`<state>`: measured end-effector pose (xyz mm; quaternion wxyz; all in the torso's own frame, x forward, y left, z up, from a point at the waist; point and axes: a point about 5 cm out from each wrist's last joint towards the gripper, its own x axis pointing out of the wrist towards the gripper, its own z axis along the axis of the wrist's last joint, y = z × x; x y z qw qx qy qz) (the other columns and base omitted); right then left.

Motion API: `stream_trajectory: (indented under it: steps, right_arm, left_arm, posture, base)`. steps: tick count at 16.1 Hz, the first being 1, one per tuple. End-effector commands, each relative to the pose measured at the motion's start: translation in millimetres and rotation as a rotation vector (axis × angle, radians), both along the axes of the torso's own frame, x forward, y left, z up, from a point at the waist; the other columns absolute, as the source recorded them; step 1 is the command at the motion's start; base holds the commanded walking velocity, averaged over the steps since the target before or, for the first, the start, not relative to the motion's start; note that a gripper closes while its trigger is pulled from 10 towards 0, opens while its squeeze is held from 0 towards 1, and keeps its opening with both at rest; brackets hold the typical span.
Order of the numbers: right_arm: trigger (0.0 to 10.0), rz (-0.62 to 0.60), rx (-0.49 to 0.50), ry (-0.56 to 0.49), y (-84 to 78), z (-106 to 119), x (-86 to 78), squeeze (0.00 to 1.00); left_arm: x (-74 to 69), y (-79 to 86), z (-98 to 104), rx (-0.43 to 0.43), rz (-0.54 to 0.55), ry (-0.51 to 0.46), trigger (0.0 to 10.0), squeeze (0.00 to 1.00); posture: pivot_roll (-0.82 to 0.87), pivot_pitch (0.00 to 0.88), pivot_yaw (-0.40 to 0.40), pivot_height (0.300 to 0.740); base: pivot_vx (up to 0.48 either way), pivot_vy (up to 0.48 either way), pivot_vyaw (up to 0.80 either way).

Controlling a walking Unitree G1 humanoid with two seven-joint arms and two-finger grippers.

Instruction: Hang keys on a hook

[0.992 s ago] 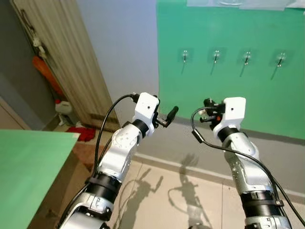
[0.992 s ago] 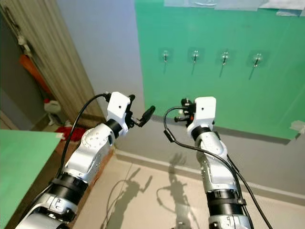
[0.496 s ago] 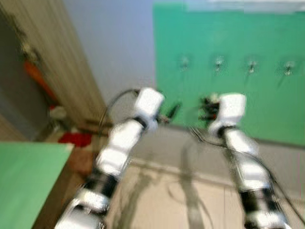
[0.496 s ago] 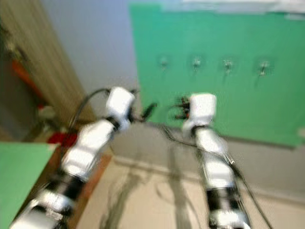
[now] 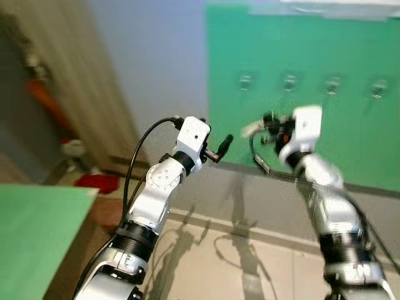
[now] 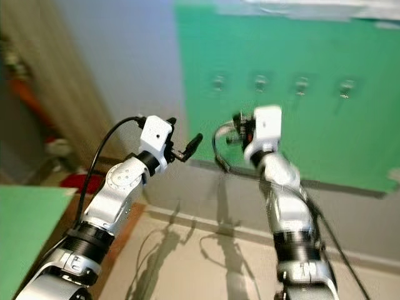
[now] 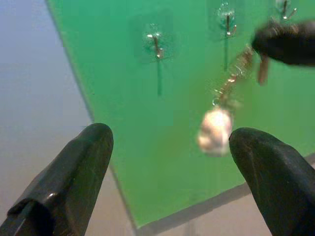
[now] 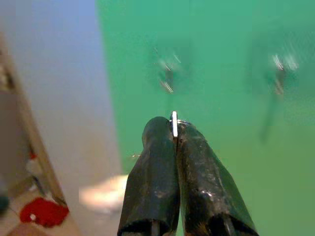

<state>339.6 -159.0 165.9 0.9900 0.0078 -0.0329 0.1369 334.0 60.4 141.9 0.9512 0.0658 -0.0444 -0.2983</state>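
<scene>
Several metal hooks (image 5: 289, 81) sit in a row on a green wall panel (image 5: 350, 137). My right gripper (image 5: 269, 121) is raised in front of the panel, below the leftmost hook (image 5: 245, 80), and is shut on the keys. The thin key ring (image 8: 174, 122) shows between its closed fingertips (image 8: 162, 129). In the left wrist view the keys' chain and pale fob (image 7: 215, 132) dangle from the right gripper (image 7: 275, 42), swinging and blurred. My left gripper (image 5: 222, 145) is held up to the left of them, open and holding nothing, its fingers (image 7: 93, 147) wide apart.
A green tabletop (image 5: 31, 231) lies at the lower left. A wooden door panel (image 5: 94, 94) leans on the left, with an orange object (image 5: 44, 100), a white bottle (image 5: 74, 147) and a red cloth (image 5: 97, 182) on the floor by it. Tiled floor (image 5: 237, 269) lies below the grey wall.
The view shook and shifted. My right arm has risen and stretched toward the green panel, carrying the keys closer to the leftmost hook. The left arm holds much the same pose.
</scene>
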Motion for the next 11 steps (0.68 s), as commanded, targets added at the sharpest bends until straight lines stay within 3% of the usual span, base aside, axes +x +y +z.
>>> stream_trajectory:
  steps: [1,5,11]
  right_arm:
    - [0.0,-0.024,0.026,0.005,-6.5,6.2,7.8,0.0]
    - [0.0,-0.076,0.051,-0.036,-14.4,19.9,16.4,0.0]
    - [0.0,-0.066,0.053,-0.024,-14.1,13.1,11.9,0.0]
  left_arm:
    - [0.4,-2.7,1.2,0.013,-0.01,-0.008,10.0,0.0]
    - [-2.3,-6.1,2.3,0.012,-0.027,-0.018,10.0,0.0]
    - [-5.6,-10.2,2.0,0.013,-0.062,-0.017,10.0,0.0]
  posture:
    - [-0.12,0.0,0.106,0.731]
    - [-0.11,0.0,0.1,0.731]
    - [-0.12,0.0,0.107,0.731]
  base:
    - [0.0,0.0,0.0]
    - [0.0,0.0,0.0]
    - [0.284,-0.383,0.0]
